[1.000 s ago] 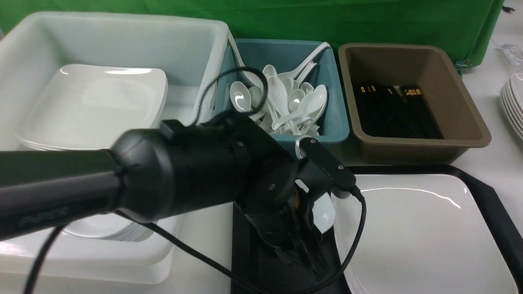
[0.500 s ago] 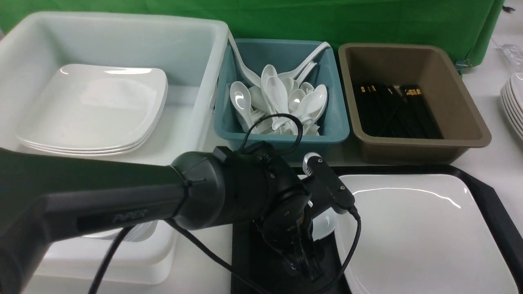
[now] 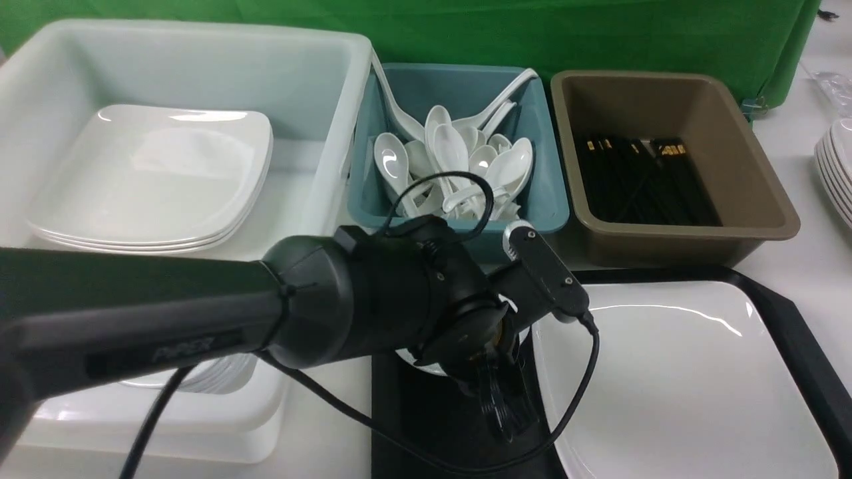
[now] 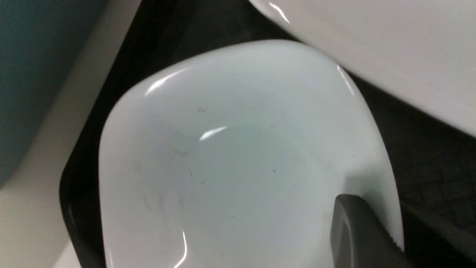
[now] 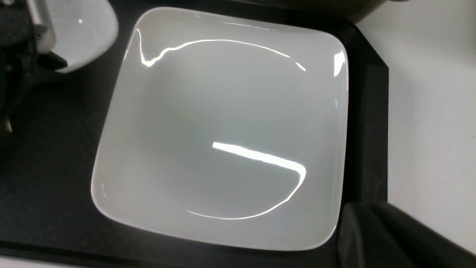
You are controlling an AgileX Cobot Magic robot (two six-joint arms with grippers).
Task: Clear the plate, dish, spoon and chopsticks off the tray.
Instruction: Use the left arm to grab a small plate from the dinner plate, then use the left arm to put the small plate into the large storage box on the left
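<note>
Gripper closing on the dish on the tray (image 3: 805,332)

My left gripper (image 3: 499,402) is closing on the dish's rim and has come down a little since a moment ago. The dish sits on the tray's left end, just beside the plate (image 3: 679,386). Nothing stands in my way. My right gripper is nearly closed.

Far row, left to right: white tub (image 3: 200,40) of stacked plates (image 3: 153,179); teal bin (image 3: 426,86) of loose spoons (image 3: 459,163); brown tub (image 3: 639,106) of bundled chopsticks (image 3: 645,183); green cloth (image 3: 466,26) behind.
</note>
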